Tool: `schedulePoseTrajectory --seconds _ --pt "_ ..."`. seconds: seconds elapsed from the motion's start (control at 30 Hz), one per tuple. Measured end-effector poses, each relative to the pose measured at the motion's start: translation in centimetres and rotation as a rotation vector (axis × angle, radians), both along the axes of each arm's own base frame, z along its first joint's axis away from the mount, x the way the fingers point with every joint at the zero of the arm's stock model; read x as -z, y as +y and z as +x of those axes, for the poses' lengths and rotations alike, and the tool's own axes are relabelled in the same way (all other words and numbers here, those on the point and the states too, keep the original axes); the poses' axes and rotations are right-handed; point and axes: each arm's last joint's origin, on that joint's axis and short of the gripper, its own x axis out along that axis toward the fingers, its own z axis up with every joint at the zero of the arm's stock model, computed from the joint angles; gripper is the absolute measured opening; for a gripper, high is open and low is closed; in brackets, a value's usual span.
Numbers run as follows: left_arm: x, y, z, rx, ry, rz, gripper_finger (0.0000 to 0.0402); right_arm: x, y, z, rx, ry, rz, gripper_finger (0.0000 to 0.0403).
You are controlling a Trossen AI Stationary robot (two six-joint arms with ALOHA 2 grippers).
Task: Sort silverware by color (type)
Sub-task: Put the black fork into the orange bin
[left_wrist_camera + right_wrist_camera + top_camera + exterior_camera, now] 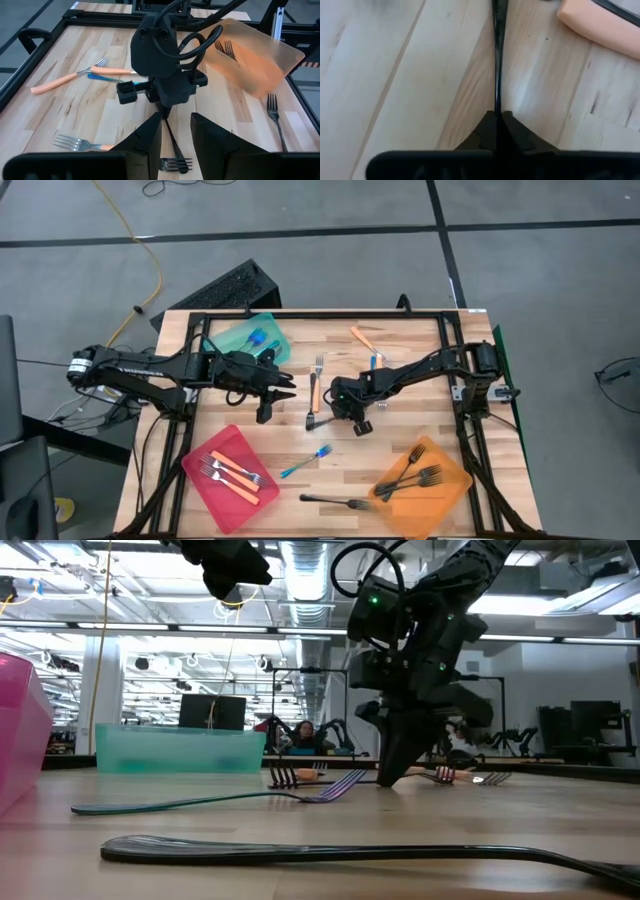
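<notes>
- A black fork lying on the wooden table near its middle is being pinched by the right gripper, whose fingers are pressed together on the slim handle; in the right wrist view the handle is seen running straight out from between the closed fingertips.
- The gripper is being held nose-down against the boards, probably because so flat a handle can only be caught from above.
- The left gripper is being kept above the table just beside the teal tray, its fingers parted and nothing between them; it appears to be kept clear of the working arm.
- Black forks are being collected in the orange tray at the near right corner, so the pinched fork is judged to be bound there.
- One more black fork is lying on the boards just beside that tray.
- Orange-handled forks are being kept in the red tray, and blue ones in the teal tray.
- Still unsorted on the table: an orange-handled fork beside the right gripper, another towards the far edge with a blue piece near it, and a blue fork between the red and orange trays.
- The sorting is judged to be partly done.
</notes>
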Motion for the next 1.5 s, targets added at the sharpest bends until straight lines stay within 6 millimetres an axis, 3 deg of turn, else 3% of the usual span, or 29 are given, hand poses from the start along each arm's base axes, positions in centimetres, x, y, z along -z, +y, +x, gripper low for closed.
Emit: schedulePoseTrajectory --seconds 0.27,0.63,0.93,1.5 --pt "0.0 0.0 0.0 0.000 -0.001 -0.001 0.0089 -0.4 0.0 0.2 0.025 -0.040 0.009 0.0024" --pt "-0.2 0.0 0.1 0.009 -0.019 0.015 0.0089 -5.0 -0.6 -0.6 0.045 -0.184 0.007 0.0024" --pt "-0.5 0.0 0.3 0.022 -0.061 0.040 0.0089 -7.4 -1.2 -0.1 0.100 -0.351 0.031 0.0025" --pt "-2.1 -1.5 0.9 0.139 -0.249 0.173 0.0089 -11.8 -6.3 1.9 0.407 -0.891 0.057 0.0025"
